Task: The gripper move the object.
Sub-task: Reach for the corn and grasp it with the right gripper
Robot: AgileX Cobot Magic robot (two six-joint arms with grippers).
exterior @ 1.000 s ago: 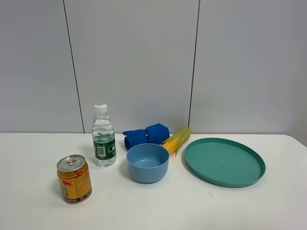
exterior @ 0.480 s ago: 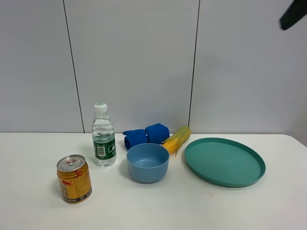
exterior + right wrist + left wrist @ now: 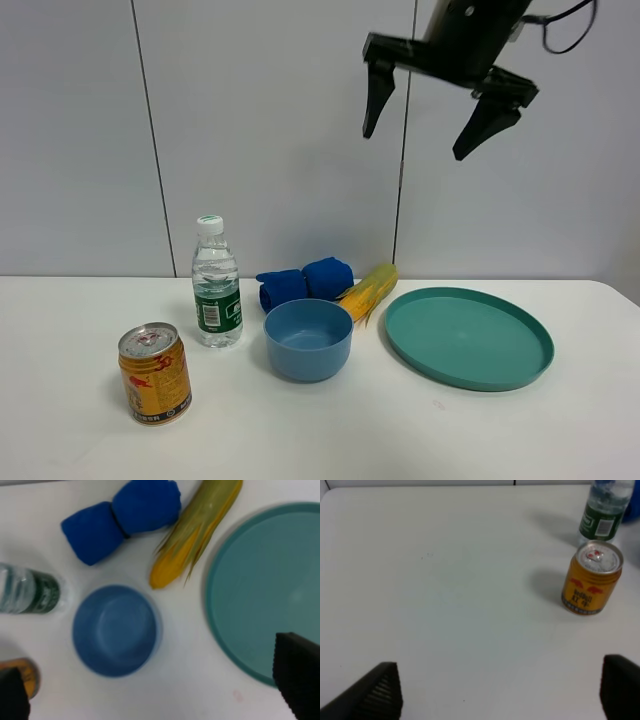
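Right gripper high over the table, empty; corn untouched on the surface.

Right gripper (image 3: 416,142) hangs in front of the wall panel, its 2 fingers spread wide with nothing between them. The corn (image 3: 370,290) lies on the white table (image 3: 300,440) well below it, slightly to the left of the finger gap in the high view. The ear lies slantwise, just beside the rolled blue cloth (image 3: 305,281) and near the rim of the teal plate (image 3: 470,335), behind the blue bowl (image 3: 308,340). Further left stand 1 water bottle (image 3: 216,285) and 1 gold can (image 3: 155,373). Left gripper (image 3: 500,690) is also spread and holds nothing, low over bare table near the can.
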